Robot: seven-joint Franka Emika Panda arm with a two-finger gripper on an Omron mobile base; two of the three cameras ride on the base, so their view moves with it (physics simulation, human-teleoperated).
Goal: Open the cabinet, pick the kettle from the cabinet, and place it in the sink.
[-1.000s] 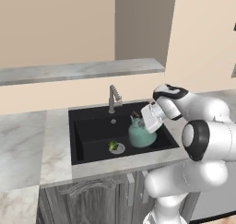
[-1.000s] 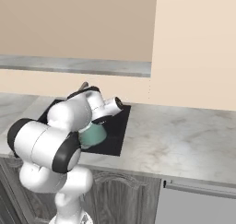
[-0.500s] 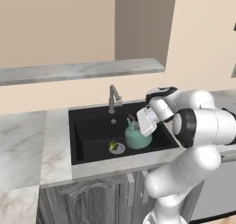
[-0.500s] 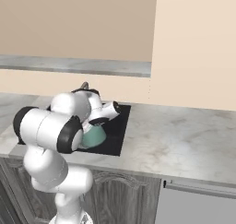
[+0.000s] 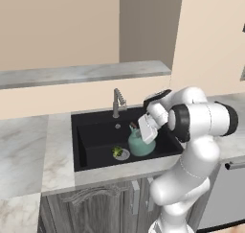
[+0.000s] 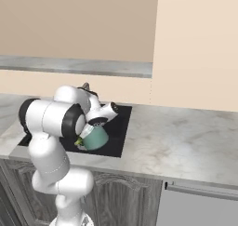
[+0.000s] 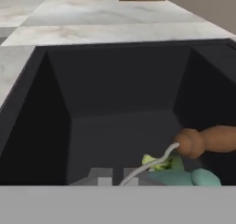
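The teal-green kettle hangs low inside the black sink, near its right wall. My gripper is just above it, shut on its thin arched handle. From the right base view the kettle sits under my gripper at the sink's near corner. In the hand view the kettle body and its brown grip lie at the lower right, and the thin handle wire runs down to my gripper. The cabinet is out of view.
A slim grey faucet stands at the sink's back rim. A small green-yellow item by the drain lies on the sink floor just left of the kettle. Pale marble counter surrounds the basin. Grey floor cabinets stand below.
The gripper has carried the kettle slightly down and to the left, deeper into the sink. The arm's elbow has swung upward.
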